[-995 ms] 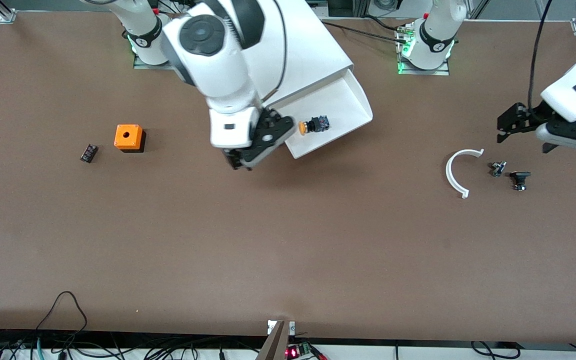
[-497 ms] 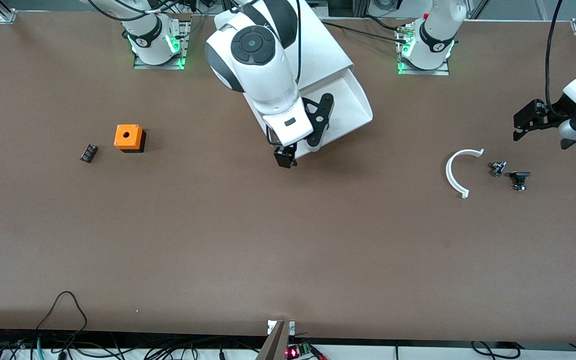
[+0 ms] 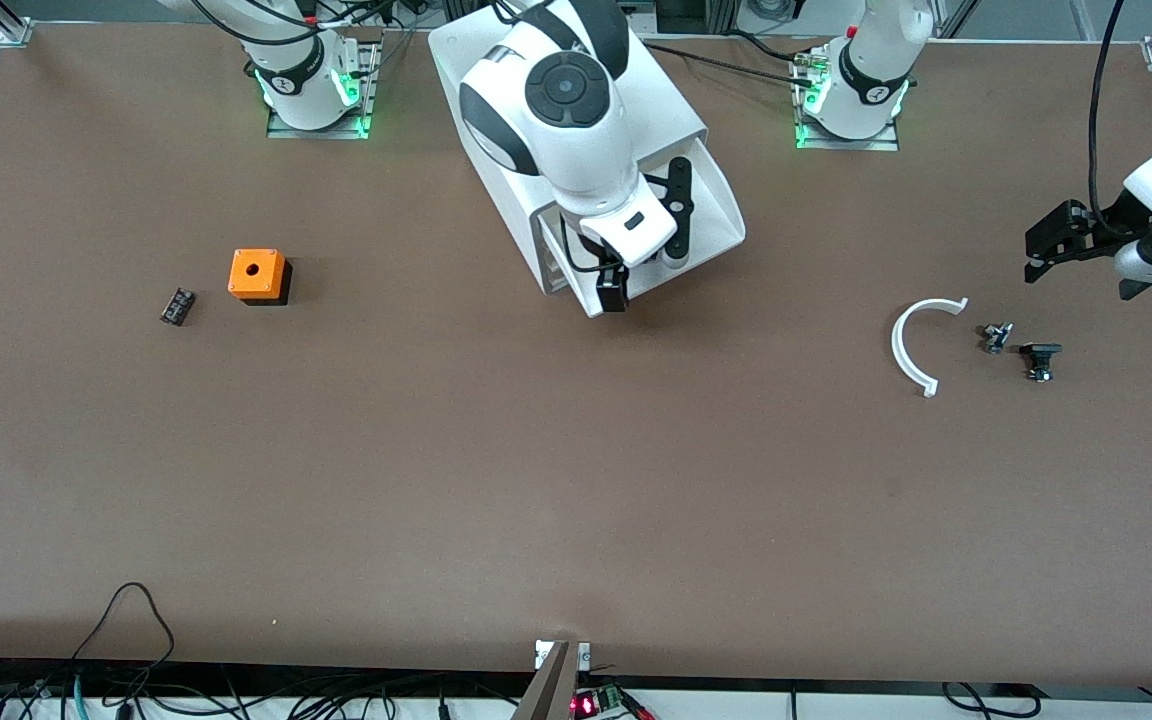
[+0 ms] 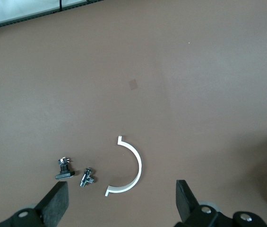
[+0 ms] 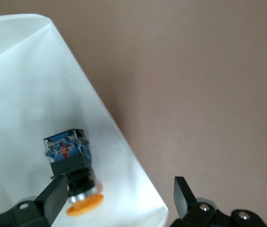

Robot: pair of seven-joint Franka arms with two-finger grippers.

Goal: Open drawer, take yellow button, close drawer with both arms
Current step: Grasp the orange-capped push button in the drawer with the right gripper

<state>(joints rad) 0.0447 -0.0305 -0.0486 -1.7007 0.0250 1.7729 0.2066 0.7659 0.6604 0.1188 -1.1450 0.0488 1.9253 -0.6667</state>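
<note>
Front view: your right gripper (image 3: 641,262) hangs over the open drawer (image 3: 711,205), hiding the button; the left gripper (image 3: 1071,245) waits, jaws wide.

Right wrist view: jaws wide; the button (image 5: 74,172) lies beside one fingertip (image 5: 53,196), off-centre. Centre it between them before descending.

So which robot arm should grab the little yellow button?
The right one. The right gripper hangs open over the drawer above the button; the left gripper waits over the white arc.
</note>
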